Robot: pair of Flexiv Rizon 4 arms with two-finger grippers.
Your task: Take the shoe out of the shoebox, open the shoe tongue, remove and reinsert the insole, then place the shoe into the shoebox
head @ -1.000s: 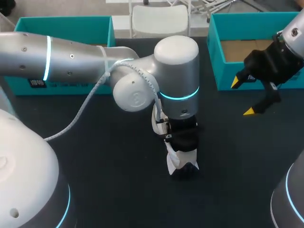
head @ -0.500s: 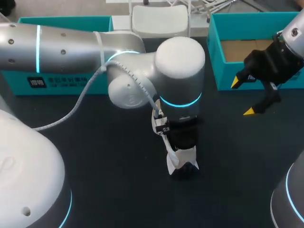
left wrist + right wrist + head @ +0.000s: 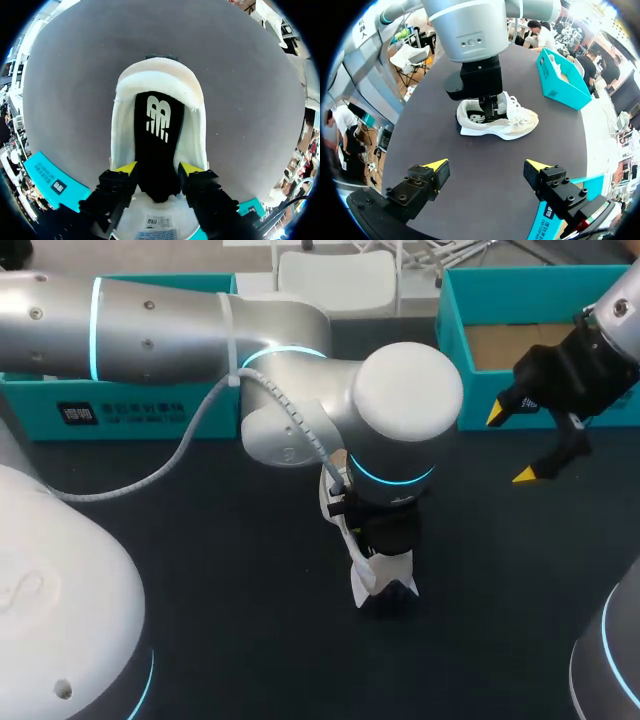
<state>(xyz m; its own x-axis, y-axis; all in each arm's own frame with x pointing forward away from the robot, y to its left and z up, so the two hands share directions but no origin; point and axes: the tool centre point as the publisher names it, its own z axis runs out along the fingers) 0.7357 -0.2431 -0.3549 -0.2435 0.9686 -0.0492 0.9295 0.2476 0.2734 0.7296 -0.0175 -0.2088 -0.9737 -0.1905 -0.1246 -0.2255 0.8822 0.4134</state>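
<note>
On the desk [image 3: 200, 560], beside the teal shoebox [image 3: 470, 390]: white shoe [image 3: 517, 122], upright. Leave right jaws gaping, empty, by the shoebox. With left jaws pinching the black insole [image 3: 157, 145] from both sides, lift straight up, slowly, without dragging the shoe.

Shoe [image 3: 380, 585] on the table [image 3: 200, 540], insole [image 3: 157, 150] inside, under the left claw [image 3: 157, 172]; shoebox [image 3: 455, 390] behind-right, right claw [image 3: 515, 445] at its front.
</note>
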